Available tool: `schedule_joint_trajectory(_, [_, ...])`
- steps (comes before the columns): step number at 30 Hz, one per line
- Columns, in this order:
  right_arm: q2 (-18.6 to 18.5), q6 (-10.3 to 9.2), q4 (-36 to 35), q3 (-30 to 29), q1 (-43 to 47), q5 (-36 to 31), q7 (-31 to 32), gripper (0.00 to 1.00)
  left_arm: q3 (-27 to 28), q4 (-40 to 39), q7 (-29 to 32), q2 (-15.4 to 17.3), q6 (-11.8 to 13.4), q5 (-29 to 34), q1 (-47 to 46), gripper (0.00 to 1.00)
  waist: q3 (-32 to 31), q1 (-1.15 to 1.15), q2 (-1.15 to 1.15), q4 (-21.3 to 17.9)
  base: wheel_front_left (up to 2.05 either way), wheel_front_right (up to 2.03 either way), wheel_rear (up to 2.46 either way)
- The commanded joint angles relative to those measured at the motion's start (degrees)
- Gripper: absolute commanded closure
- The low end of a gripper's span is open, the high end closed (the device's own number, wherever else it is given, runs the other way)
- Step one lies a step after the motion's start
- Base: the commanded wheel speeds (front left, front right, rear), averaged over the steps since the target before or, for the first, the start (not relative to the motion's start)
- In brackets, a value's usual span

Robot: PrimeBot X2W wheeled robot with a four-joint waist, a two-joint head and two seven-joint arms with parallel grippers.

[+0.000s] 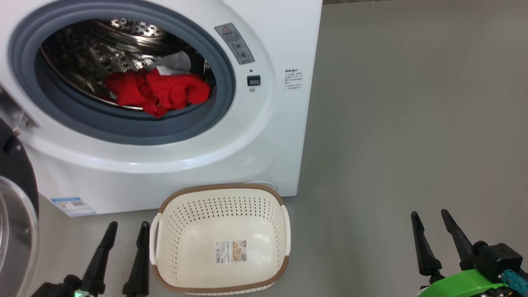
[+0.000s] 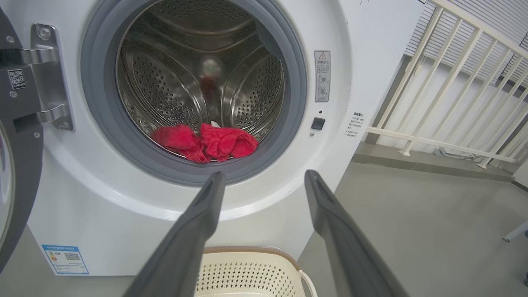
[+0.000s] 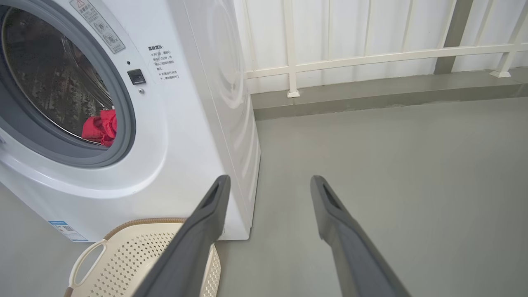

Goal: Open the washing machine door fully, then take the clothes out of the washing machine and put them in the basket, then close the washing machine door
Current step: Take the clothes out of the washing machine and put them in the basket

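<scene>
Two dark-fingered tools, left gripper (image 1: 128,225) and right gripper (image 1: 429,213), are shown spread, empty. Soft, bright red fabric clothes (image 1: 165,93), heaped low in the steel drum (image 1: 132,27), are best pinched at a fold.

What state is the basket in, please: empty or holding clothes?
Empty: the basket has just a paper label on its bottom; the red clothes lie in the washing machine's drum.

smooth matte grey floor (image 3: 392,165), white metal railing with vertical bars (image 3: 289,49) along its far edge, low grey kerb (image 3: 371,94) under the railing, white ribbed wall panels (image 3: 330,24) just behind the railing, grey upright post (image 3: 453,37) behind the railing's right part, soft even light
</scene>
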Motion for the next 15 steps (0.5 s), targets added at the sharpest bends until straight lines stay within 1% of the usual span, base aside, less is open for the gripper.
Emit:
schedule_joint_trajectory(1, [-0.36,0.02,-1.30,1.50,-2.42,-0.16,-0.54,0.00,2.34,-1.57,-0.29,0.78,-0.32,0.63,-2.14,0.00,0.08,0.00,0.00,0.05,1.27,-1.27,0.00])
schedule_joint_trajectory(8, [-0.31,0.02,-1.23,1.65,-2.57,-0.13,-0.54,0.00,2.71,-0.99,-0.29,0.59,-0.32,1.77,-2.20,0.00,0.27,0.00,0.00,0.20,1.07,-1.07,0.00])
schedule_joint_trajectory(11, [-0.29,0.02,-1.23,1.67,-2.58,-0.07,-0.54,0.00,2.87,-0.91,-0.29,0.17,-0.32,1.93,-2.29,0.00,0.33,0.00,0.00,0.32,0.46,-0.46,0.00])
schedule_joint_trajectory(15, [-0.27,0.02,-1.20,1.74,-2.65,-0.08,-0.54,0.00,2.81,-0.80,-0.29,0.00,-0.32,2.11,-2.43,0.00,0.44,0.00,0.00,0.48,0.06,-0.06,0.00])
